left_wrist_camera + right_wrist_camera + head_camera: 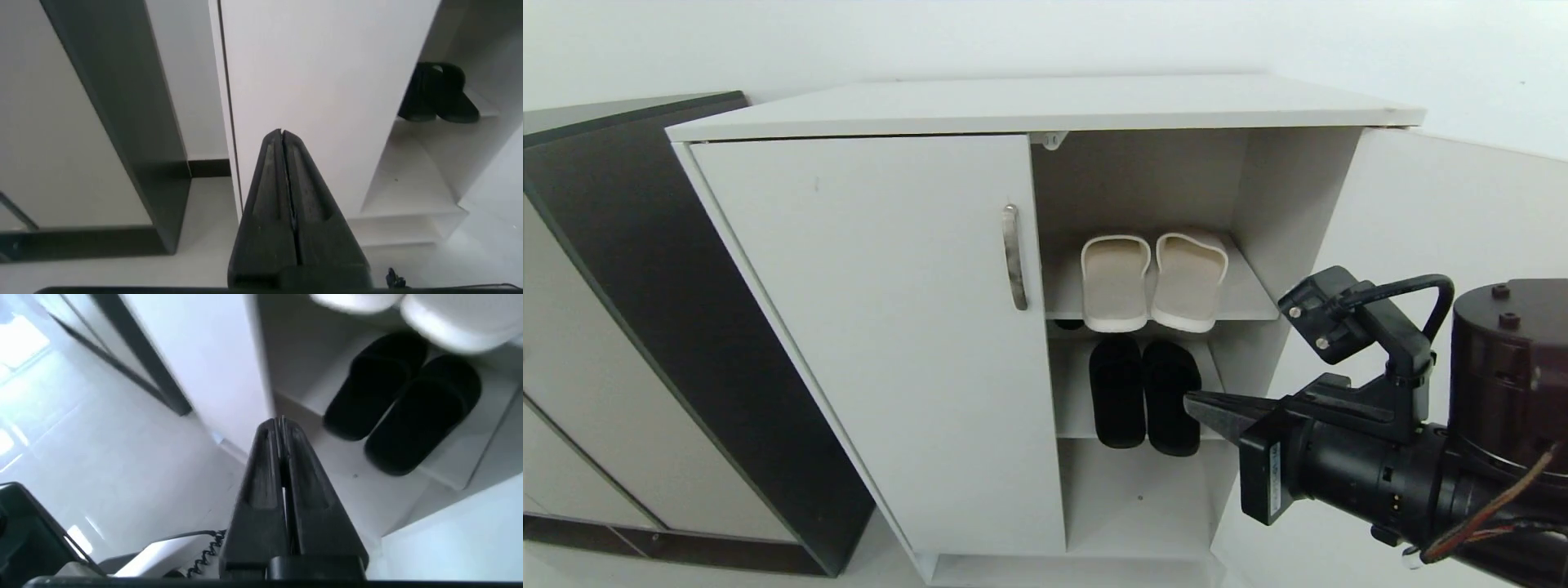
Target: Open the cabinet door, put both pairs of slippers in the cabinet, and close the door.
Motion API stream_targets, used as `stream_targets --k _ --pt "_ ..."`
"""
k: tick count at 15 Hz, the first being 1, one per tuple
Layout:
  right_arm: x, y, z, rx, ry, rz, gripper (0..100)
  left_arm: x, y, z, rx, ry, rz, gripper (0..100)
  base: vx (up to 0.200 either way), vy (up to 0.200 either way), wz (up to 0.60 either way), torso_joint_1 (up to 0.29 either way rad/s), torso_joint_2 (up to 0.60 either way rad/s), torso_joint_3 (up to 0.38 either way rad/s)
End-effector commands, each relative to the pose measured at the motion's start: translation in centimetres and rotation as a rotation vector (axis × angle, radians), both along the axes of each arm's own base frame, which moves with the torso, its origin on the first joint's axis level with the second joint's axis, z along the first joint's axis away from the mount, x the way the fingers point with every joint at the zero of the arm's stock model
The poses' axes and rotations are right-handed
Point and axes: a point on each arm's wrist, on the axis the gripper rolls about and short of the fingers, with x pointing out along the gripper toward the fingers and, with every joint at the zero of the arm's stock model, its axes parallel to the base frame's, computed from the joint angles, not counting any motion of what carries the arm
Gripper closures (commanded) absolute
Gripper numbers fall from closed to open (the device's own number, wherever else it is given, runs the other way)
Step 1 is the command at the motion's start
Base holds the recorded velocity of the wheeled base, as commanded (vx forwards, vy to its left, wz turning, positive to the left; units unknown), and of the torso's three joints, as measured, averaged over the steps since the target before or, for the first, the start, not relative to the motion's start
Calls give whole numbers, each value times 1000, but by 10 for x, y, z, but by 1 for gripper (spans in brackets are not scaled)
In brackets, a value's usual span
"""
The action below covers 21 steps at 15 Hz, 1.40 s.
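The pale cream slippers (pixel 1152 282) sat side by side on the upper shelf (pixel 1250 298) of the white cabinet (pixel 1029 102). They were smooth and moulded-looking, with thick rounded soles whose ends came right to the shelf's front edge. On the middle shelf (pixel 1074 400) just below them lay the black slippers (pixel 1145 394), matte and soft-edged. That pair was also set close together, its rounded ends slightly over the front edge.

The cabinet was flat laminated board with square edges. Its left door (pixel 882 327) was shut and carried a slim, curved metal handle (pixel 1012 256) near its inner edge. The right door (pixel 1445 212) stood swung wide open.

The right gripper (pixel 1191 402) hung level before the open side, at the height of the middle shelf. Its tapered black jaws were pressed together on nothing, pointing in toward the black pair but short of it. The left gripper (pixel 282 140) was low in front of the shut door, its ribbed jaws likewise closed with only a hairline seam between them.

A dark-sided cabinet (pixel 645 245) stood to the left, on a glossy pale floor (pixel 82 441).
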Motion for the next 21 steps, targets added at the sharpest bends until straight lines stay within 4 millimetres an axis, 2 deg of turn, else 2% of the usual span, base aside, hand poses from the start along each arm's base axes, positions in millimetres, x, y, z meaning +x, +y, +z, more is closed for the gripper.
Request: stream_targets --k 1,9,11,13,21 --pt "1 2 -2 -7 5 0 100 0 0 0 0 1 0 100 -200 0 0 -2 -2 2" --pt "3 4 -8 -24 19 5 100 0 0 0 0 1 -2 100 -200 0 0 2 -1 3" --pt "2 2 -12 -56 9 15 100 0 0 0 0 -1 -2 100 0 0 0 0 0 0" --pt "1 2 -14 -70 0 21 100 0 0 0 0 1 -2 100 0 0 -600 -5 0 5" --pt "2 3 -20 -70 0 26 100 0 0 0 0 -1 -2 100 0 0 0 0 0 0"
